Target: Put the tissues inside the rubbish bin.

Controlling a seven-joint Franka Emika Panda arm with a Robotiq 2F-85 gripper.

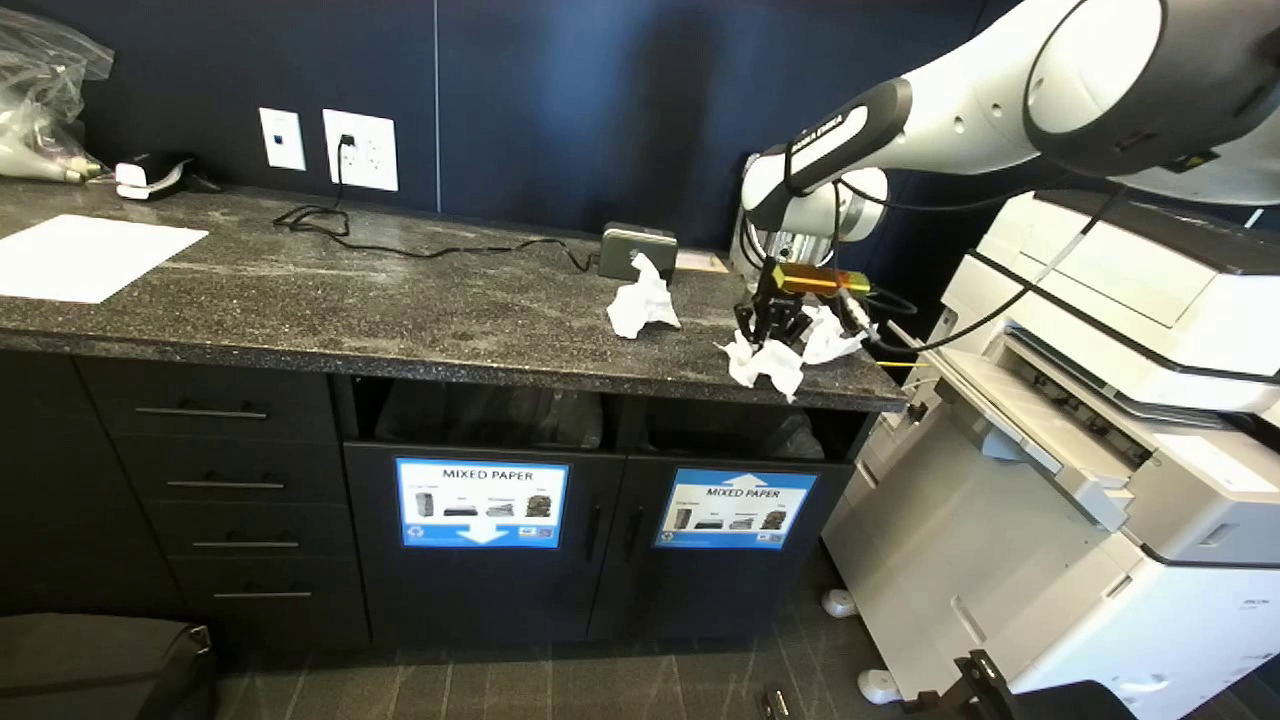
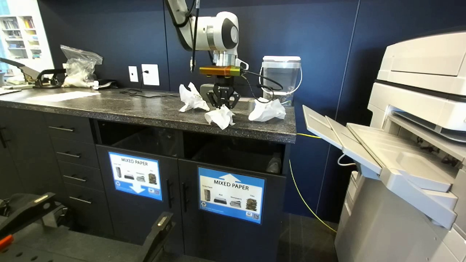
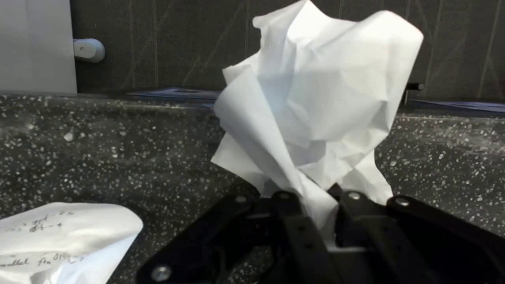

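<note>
Wrist view: black claw (image 3: 320,200) is clamped on crumpled white paper wad (image 3: 315,102).
Near the claw, two similar wads (image 2: 267,111) lie on the speckled dark worktop (image 2: 145,106).

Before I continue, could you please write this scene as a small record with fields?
Held item: crumpled white paper wad, pinched by the end effector
Held wad's contact: cannot tell whether it touches the countertop
Other paper: wad near the small gray box; wad with handwriting nearest the office printer
Destination: bin openings above the MIXED PAPER signs
Left to deposit: all three visible
</note>
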